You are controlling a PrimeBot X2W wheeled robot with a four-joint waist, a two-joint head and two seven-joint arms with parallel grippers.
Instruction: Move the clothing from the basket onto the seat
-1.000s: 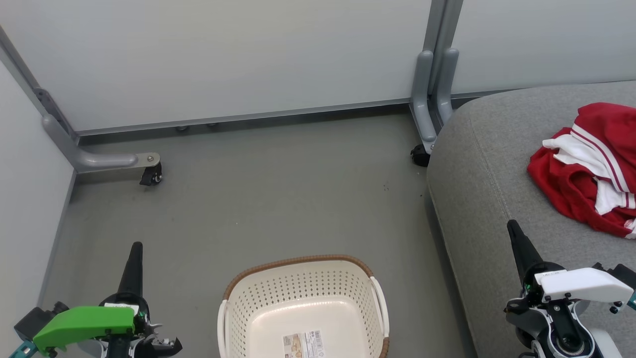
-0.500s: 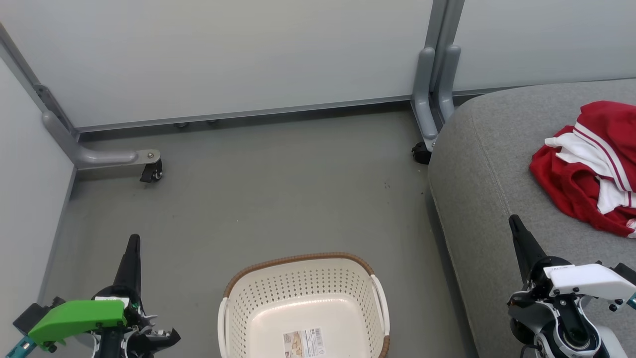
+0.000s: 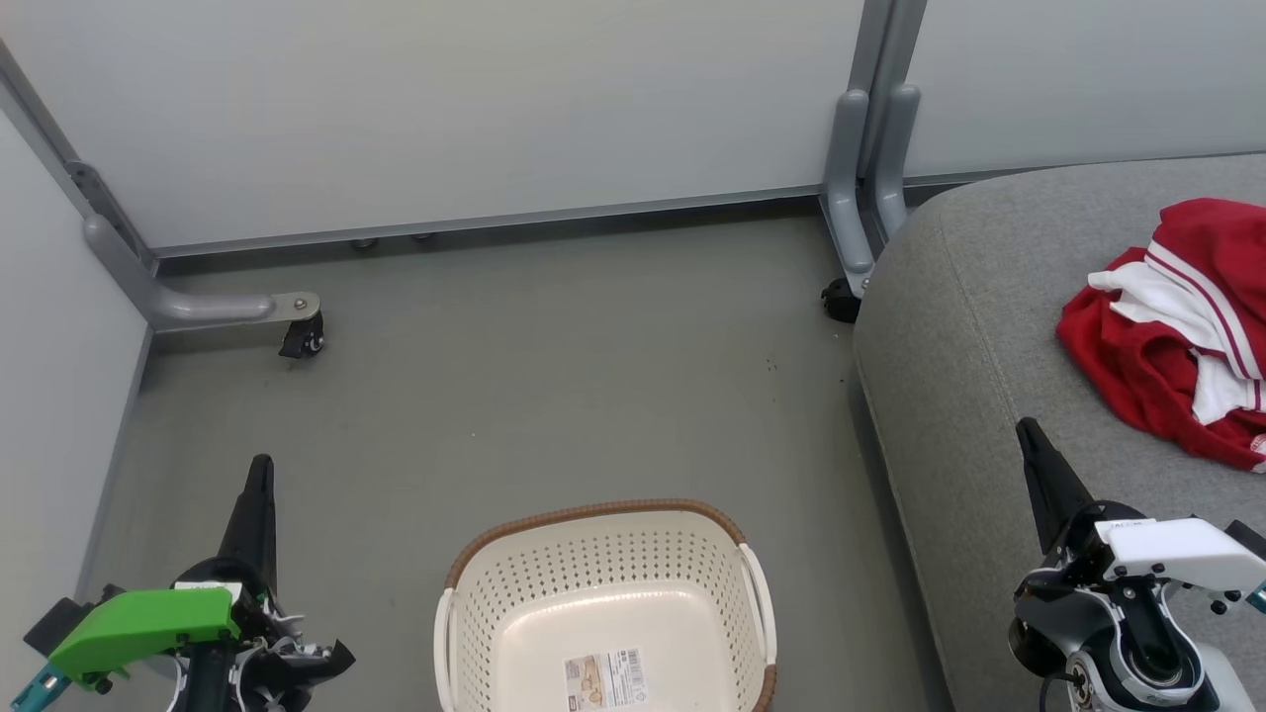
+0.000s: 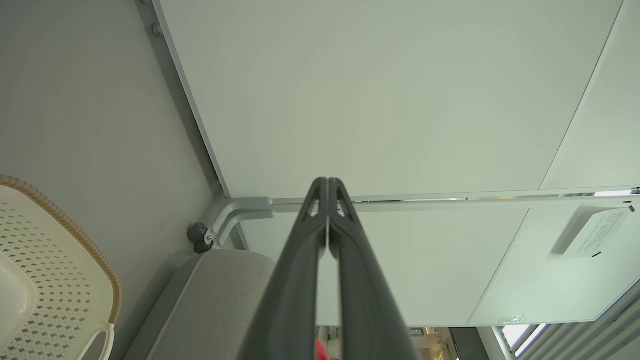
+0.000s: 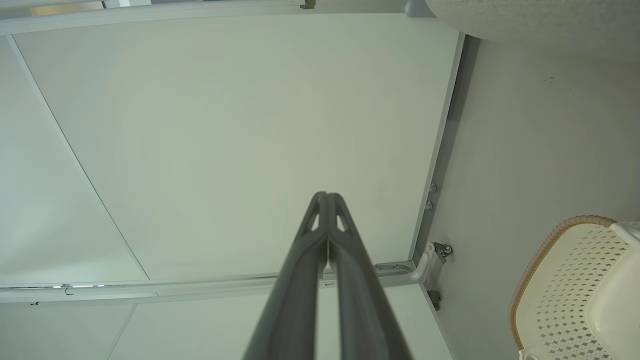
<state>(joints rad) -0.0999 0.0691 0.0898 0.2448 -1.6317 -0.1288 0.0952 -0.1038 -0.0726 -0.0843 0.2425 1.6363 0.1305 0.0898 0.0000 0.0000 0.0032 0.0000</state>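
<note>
Holding nothing, my left gripper (image 3: 262, 467) and right gripper (image 3: 1028, 433) both have fingers pressed together. Clothing (image 3: 1167, 341): heaped on the seat (image 3: 949, 326). Basket (image 3: 593, 569): on the floor (image 3: 554, 376) between my grippers, bare bottom showing.

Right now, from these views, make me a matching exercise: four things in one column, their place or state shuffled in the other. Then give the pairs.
Things
1. clothing
2. basket
3. left gripper
4. right gripper

Place or state
A. shut, seen against the seat in the head view
B. on the floor, a label on its bottom
C. heaped on the seat
D. shut, seen against the floor in the head view

Pairs: 1-C, 2-B, 3-D, 4-A
</note>
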